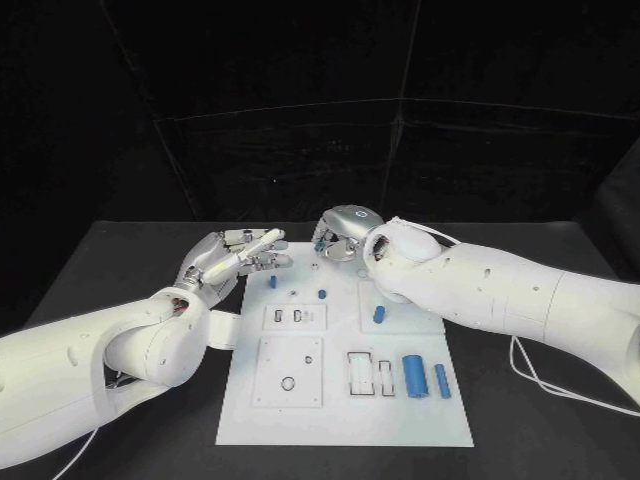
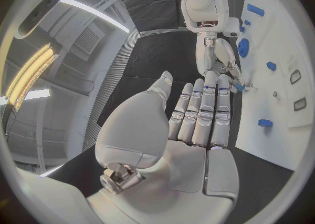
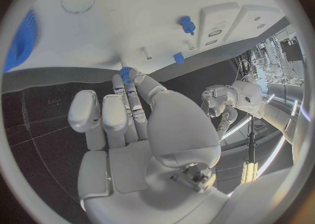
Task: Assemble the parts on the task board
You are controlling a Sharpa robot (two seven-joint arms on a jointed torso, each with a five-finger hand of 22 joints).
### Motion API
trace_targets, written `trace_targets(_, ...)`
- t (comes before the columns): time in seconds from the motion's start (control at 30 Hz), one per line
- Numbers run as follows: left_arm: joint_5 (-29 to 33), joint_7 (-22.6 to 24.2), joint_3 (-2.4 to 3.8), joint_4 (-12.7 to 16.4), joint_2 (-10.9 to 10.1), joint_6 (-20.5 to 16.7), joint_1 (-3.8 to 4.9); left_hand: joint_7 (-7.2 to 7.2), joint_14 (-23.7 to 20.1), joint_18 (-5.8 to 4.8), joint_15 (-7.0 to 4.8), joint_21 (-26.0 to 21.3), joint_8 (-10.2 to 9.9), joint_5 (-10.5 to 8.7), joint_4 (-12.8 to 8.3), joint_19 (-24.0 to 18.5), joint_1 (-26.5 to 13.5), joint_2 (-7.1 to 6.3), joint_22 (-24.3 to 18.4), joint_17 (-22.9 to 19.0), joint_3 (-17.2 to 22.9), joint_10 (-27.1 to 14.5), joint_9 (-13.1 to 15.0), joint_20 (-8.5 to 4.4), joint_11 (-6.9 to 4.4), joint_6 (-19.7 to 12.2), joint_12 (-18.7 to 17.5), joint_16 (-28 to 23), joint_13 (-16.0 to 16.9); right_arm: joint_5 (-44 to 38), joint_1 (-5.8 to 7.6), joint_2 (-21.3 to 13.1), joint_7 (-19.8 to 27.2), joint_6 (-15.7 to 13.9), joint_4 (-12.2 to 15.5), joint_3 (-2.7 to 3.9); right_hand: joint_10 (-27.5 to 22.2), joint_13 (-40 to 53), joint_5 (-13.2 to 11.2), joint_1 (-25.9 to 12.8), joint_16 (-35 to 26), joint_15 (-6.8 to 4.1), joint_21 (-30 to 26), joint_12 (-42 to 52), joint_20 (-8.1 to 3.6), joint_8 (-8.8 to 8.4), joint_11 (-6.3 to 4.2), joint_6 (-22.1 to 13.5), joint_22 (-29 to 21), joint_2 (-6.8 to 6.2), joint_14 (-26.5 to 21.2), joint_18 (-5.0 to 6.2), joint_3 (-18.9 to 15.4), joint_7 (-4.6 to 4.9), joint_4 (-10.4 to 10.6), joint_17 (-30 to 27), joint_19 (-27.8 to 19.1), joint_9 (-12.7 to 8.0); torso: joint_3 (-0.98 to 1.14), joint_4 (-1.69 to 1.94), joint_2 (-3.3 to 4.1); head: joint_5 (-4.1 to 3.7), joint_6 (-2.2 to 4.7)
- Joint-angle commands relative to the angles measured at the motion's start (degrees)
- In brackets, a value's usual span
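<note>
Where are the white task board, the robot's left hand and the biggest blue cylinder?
task board [image 1: 407, 425], head view, bare near edge of the plate.
left hand [image 1: 234, 258], head view, middle of the silver hand.
biggest blue cylinder [image 1: 412, 376], head view, middle of its body.

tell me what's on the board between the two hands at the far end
In the head view, two small blue parts stand on the task board, on the stretch between the left hand and the right hand.

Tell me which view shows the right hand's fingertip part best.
Right wrist view: the right hand pinches a small blue part at its fingertips, just above the task board. Left wrist view shows it small and far; head view hides it behind the hand.
</note>
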Motion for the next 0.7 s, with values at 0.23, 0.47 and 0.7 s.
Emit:
trace_targets(0.23,-0.32,0.04,0.06,0.07,0.06,1.12,0.22,0.2,0.17,0.76,0.29,0.01,-0.22,0.09,0.12,0.41,-0.54,0.19,-0.07,0.07,-0.32,-0.03,0.04,-0.01,0.22,-0.01,-0.27,-0.25,-0.01,-0.29,0.14,0.4,-1.91,2.04,-0.64,0.04,-0.15,-0.02,-0.67,-1.02,0.33,0.22,0.2,-0.02,0.32,-0.13,0.15,-0.3,0.05,-0.66,-0.03,-0.3,0.99,0.28,0.28,-0.15,0.11,-0.05,-0.01,0.0,0.02,0.02,-0.26)
trace_targets(0.47,-0.32,-0.08,0.06,0.03,0.07,1.35,0.25,0.21,0.16,0.76,0.3,-0.01,-0.22,0.1,0.13,0.41,-0.55,0.2,-0.09,0.07,-0.34,-0.05,0.04,-0.01,0.22,-0.04,-0.28,-0.27,-0.01,-0.98,0.14,0.71,-3.18,1.61,-0.98,0.04,-0.82,-0.08,-0.89,-1.55,0.29,0.35,0.11,-0.1,0.42,-0.18,0.34,-0.79,-0.11,-1.23,-0.12,-0.28,1.53,0.42,0.56,-0.49,-0.01,-0.08,0.0,0.03,0.07,0.11,-0.33)
trace_targets(0.7,-0.32,-0.17,0.06,-0.04,0.08,1.47,0.26,0.21,0.16,0.76,0.3,-0.01,-0.22,0.1,0.13,0.41,-0.55,0.2,-0.09,0.07,-0.34,-0.05,0.04,-0.01,0.22,-0.04,-0.28,-0.27,-0.01,-1.3,0.13,0.79,-3.46,1.26,-0.93,0.04,-1.03,-0.08,-1.01,-1.71,0.26,0.4,0.05,-0.09,0.46,-0.18,0.39,-0.96,-0.24,-1.5,-0.17,-0.25,1.73,0.47,0.64,-0.64,-0.1,-0.08,-0.04,0.01,0.07,0.2,-0.45)
